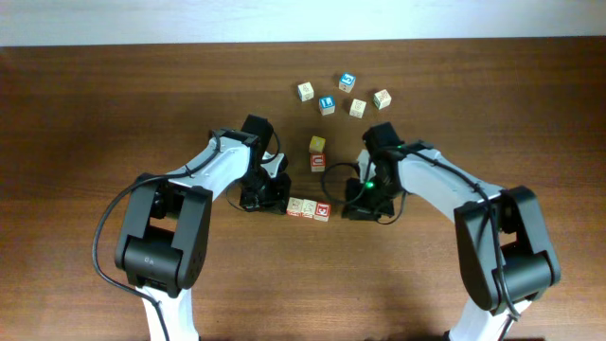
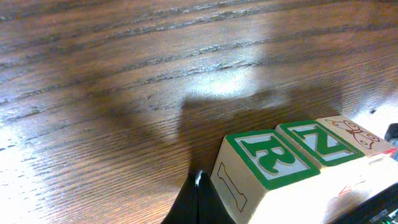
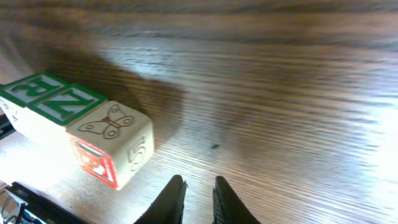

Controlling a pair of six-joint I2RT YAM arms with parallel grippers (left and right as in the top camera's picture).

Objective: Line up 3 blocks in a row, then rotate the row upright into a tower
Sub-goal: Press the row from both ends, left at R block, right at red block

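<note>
The left end effector (image 2: 196, 194) has its fingers pressed together on nothing and stands low over the desk (image 1: 104, 104). Its tip is just beside the block with the green R (image 2: 267, 158), which forms the near end of the row of three blocks (image 1: 308, 207). The right end effector (image 3: 198, 186) has its fingers a narrow gap apart, gripping nothing, and sits near but clear of the row's opposite end, where the block with the butterfly top and a red side (image 3: 112, 140) lies touching the block with the green N (image 3: 67, 102).
</note>
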